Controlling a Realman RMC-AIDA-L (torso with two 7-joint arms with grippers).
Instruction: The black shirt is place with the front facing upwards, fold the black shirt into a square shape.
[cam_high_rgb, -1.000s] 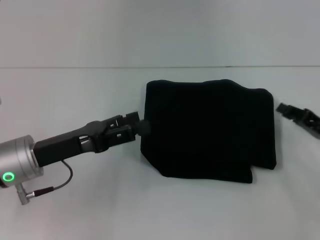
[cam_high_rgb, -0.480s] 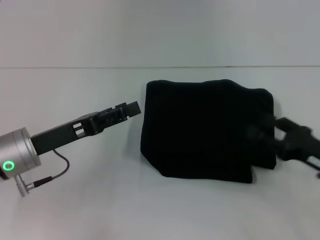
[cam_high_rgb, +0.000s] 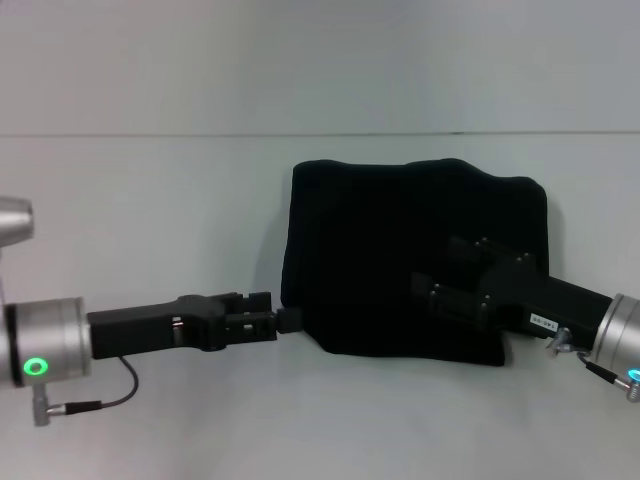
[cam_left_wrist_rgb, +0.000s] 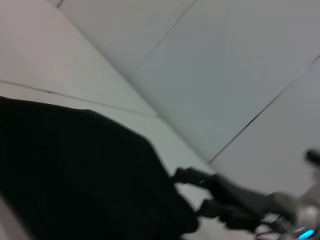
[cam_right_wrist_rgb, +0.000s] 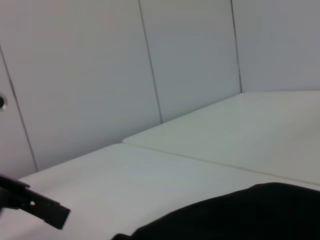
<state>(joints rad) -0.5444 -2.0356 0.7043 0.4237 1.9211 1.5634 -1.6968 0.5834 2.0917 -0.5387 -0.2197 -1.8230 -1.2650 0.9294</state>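
A folded black shirt (cam_high_rgb: 415, 260) lies on a pale surface (cam_high_rgb: 150, 220), slightly right of centre in the head view, as two robot arms close in from either side. Soft, light and limp, the cloth looks likely to sag and slide if lifted by its middle; an edge or corner of the stacked layers, pinched through all plies at once, appears the safer hold. The bundle forms a rough square with an uneven far edge and a stepped near right corner where one layer juts past another. No lettering or label is visible; only plain black fabric faces up.

The left hand (cam_high_rgb: 283, 321) sits low by the shirt's near left corner, its tip just at the cloth's edge; its fingers are apart. The right hand (cam_high_rgb: 440, 290) reaches in over the shirt's near right part, black against black, and its fingers are likewise apart. The fold appears largely complete, with tidying perhaps remaining.
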